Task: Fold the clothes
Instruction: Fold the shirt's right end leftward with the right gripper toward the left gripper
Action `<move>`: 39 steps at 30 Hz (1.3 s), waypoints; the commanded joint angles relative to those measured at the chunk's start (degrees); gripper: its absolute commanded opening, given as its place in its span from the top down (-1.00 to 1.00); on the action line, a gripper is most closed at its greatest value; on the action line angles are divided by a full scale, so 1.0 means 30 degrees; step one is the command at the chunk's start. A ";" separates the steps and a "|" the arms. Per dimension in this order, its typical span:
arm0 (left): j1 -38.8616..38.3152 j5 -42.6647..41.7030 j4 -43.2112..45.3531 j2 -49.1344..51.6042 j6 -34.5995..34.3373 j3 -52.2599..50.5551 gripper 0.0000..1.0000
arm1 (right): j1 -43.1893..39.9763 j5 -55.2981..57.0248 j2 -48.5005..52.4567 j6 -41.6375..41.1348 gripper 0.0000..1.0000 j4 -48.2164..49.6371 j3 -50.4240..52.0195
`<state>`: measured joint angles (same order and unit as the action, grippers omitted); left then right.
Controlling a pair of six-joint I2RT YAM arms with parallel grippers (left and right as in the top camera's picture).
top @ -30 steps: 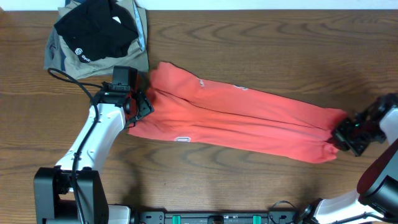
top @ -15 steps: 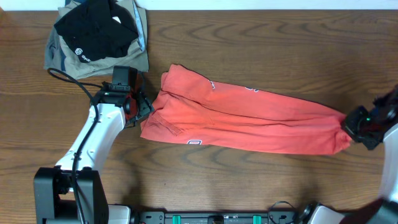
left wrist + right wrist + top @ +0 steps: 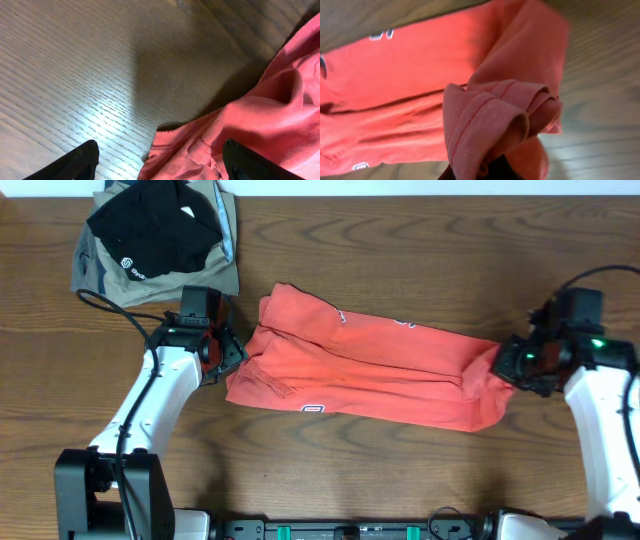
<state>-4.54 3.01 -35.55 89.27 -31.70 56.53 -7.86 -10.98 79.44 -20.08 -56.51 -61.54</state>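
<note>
Overhead, T-shirt (image 3: 370, 370): a long folded strip on the table (image 3: 400, 240), in the middle, well clear of the black garment (image 3: 155, 225) and the khaki garment (image 3: 95, 270) stacked at the far left corner.
Overhead, long axis: runs left to right, dipping a little toward the right; the lettering lies on the upper face near the far edge.
Overhead, what changed: a second ago the strip stretched nearly to the right edge; now its right end has come inward and heaps up, so the strip is shorter (its left end also slid off to the right).
Overhead, meaning: I'd judge the crosswise fold is starting, right end toward left.
Overhead, right gripper (image 3: 515, 365): at the bunched right end.
Overhead, left gripper (image 3: 228, 350): just beside the left end.
Left wrist, left gripper (image 3: 160, 165): jaws spread wide, grasping nothing; a seamed corner of the T-shirt (image 3: 260, 115) lies flat between them.
Right wrist, right gripper (image 3: 485, 172): clenched on a gathered, stitched hem fold of the T-shirt (image 3: 420, 75), raised off the wood.
</note>
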 commanded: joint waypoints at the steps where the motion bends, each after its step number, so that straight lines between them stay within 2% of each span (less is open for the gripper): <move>1: 0.0117 0.0226 0.0000 0.0248 -0.0036 -0.0393 -0.61 | 0.1209 -0.0131 0.0823 -0.0736 0.97 0.0233 0.0095; 13: 0.0117 0.0226 -0.0007 0.0248 -0.0036 -0.0393 -0.61 | 0.4860 -0.0131 0.3614 -0.1384 0.97 0.1362 0.0095; 22: 0.0117 0.0226 -0.0007 0.0248 -0.0036 -0.0393 -0.61 | 0.6601 -0.0138 0.4269 -0.1377 0.96 0.1617 0.0095; 23: 0.0117 0.0226 -0.0007 0.0248 -0.0036 -0.0393 -0.61 | 0.6747 -0.0146 0.4269 -0.1384 0.86 0.1610 0.0095; 25: 0.0117 0.0226 0.0000 0.0248 -0.0036 -0.0393 -0.62 | 0.7009 -0.0146 0.4269 -0.1384 0.38 0.1617 0.0095; 26: 0.0117 0.0226 0.0000 0.0248 -0.0036 -0.0393 -0.61 | 0.7125 -0.0146 0.4269 -0.1384 0.26 0.1617 0.0095; 36: 0.0117 0.0226 -0.0007 0.0248 -0.0036 -0.0393 -0.61 | 0.6747 0.0146 0.4211 -0.1362 0.19 -0.0277 -0.1056; 39: 0.0117 0.0226 0.0000 0.0248 -0.0036 -0.0393 -0.62 | 0.5996 0.1326 0.4197 -0.1370 0.08 -0.1698 -0.2295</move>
<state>-4.54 3.01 -35.55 89.27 -31.70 56.53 12.64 -10.44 92.16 -23.94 -60.20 -64.31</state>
